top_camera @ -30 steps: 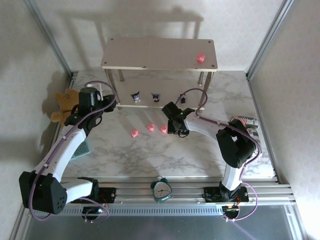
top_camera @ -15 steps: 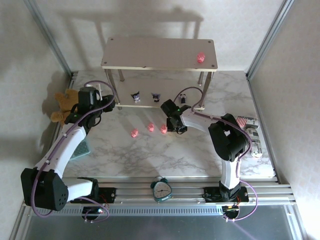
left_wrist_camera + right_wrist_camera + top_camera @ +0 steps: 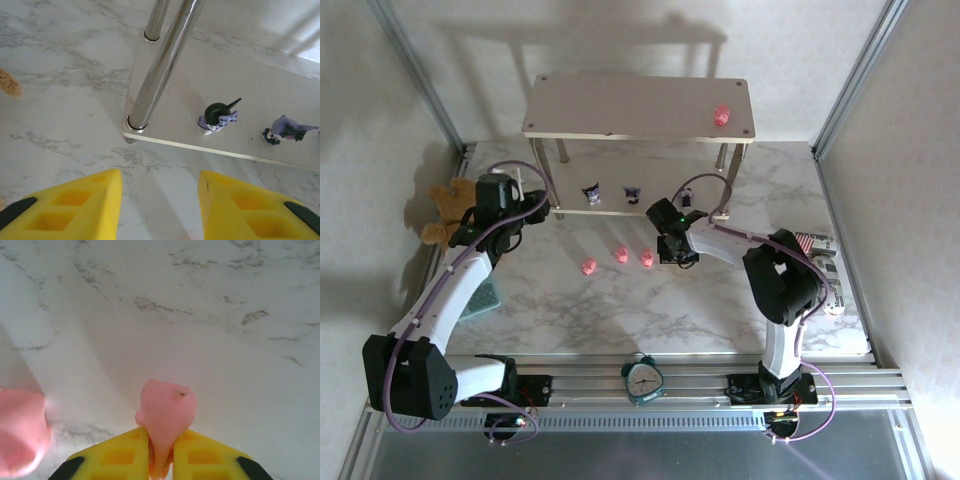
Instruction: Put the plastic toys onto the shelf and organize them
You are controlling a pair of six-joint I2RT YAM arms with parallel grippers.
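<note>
The shelf (image 3: 620, 105) stands at the back, with one pink toy (image 3: 722, 115) on its top board. Its lower board (image 3: 250, 85) carries dark figurines (image 3: 591, 192) (image 3: 633, 192) (image 3: 686, 200), and two of these figurines (image 3: 218, 117) (image 3: 285, 131) appear in the left wrist view. Three pink toys (image 3: 588, 267) (image 3: 622, 255) (image 3: 647, 258) lie on the marble. My right gripper (image 3: 672, 256) (image 3: 161, 460) is shut on another pink toy (image 3: 167, 412), low over the table, with a neighbouring pink toy (image 3: 20, 432) to its left. My left gripper (image 3: 535, 205) (image 3: 160, 200) hangs open and empty before the shelf's left leg (image 3: 160, 65).
A brown teddy bear (image 3: 445, 212) sits at the left edge. A teal alarm clock (image 3: 643, 380) stands on the front rail. A teal item (image 3: 482, 298) lies under the left arm. A striped object (image 3: 815, 243) rests at the right. Metal frame posts flank the shelf.
My right gripper has closed on a pink toy beside the row of three, after shifting slightly toward it. The left arm has barely moved.
</note>
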